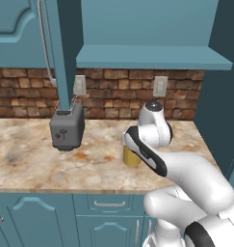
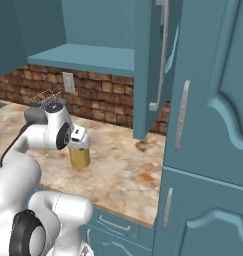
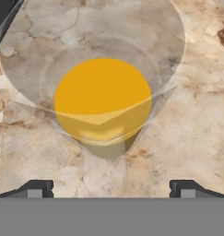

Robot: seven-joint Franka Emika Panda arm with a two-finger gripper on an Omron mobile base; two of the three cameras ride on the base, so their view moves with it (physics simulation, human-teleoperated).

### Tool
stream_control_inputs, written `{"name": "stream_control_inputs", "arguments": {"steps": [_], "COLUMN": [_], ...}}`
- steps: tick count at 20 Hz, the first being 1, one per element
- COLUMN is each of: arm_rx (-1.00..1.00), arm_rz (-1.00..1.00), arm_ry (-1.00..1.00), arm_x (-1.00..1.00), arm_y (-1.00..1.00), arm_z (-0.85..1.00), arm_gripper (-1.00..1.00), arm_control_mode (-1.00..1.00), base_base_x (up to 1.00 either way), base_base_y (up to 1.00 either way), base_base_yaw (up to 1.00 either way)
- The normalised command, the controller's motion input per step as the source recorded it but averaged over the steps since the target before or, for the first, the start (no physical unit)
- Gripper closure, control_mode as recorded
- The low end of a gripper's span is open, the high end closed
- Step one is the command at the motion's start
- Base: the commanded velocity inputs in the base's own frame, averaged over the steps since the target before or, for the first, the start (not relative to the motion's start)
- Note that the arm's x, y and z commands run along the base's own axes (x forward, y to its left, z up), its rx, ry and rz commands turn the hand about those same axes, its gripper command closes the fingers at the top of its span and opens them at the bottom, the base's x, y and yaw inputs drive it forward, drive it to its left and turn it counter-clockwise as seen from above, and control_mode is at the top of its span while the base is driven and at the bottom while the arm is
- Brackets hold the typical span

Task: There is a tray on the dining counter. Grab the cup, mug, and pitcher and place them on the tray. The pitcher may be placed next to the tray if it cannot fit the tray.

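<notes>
1. One tall clear glass pitcher of orange-yellow liquid (image 3: 103, 103) stands upright on the beige marbled tabletop (image 1: 27, 154), directly below the hand (image 3: 111, 188).
2. One dark grey toaster (image 1: 67, 128) sits well apart from the hand.
3. The hand's jaws stand wide, holding nothing; one fingertip (image 3: 34, 189) shows on each side of the pitcher.
4. In both base views the arm hides the pitcher's upper part.
5. Bare tabletop surrounds the pitcher; its front edge lies near.

pitcher (image 3: 103, 103): 1 | toaster (image 1: 67, 128): 1 | wall outlets (image 1: 160, 87): 2 | surface (image 1: 32, 154): 1 | open cabinet doors (image 2: 150, 65): 2 | fingers (image 3: 37, 189): 2
</notes>
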Motion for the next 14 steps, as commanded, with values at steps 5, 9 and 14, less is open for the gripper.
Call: {"name": "stream_control_inputs", "arguments": {"steps": [5,9,14], "arm_rx": [0.00,0.00,0.00], "arm_rz": [0.04,0.04,0.03], "arm_ry": [-0.03,-0.02,0.00], "arm_x": [0.17,0.23,0.20], "arm_y": [0.05,0.08,0.04], "arm_z": [-0.11,-0.12,-0.18], "arm_gripper": [-1.00,-1.00,-1.00], "arm_control_mode": [-1.00,-1.00,-1.00], "base_base_x": [0.00,0.00,0.00], "base_base_y": [0.00,0.00,0.00], "base_base_yaw": [0.00,0.00,0.00]}}
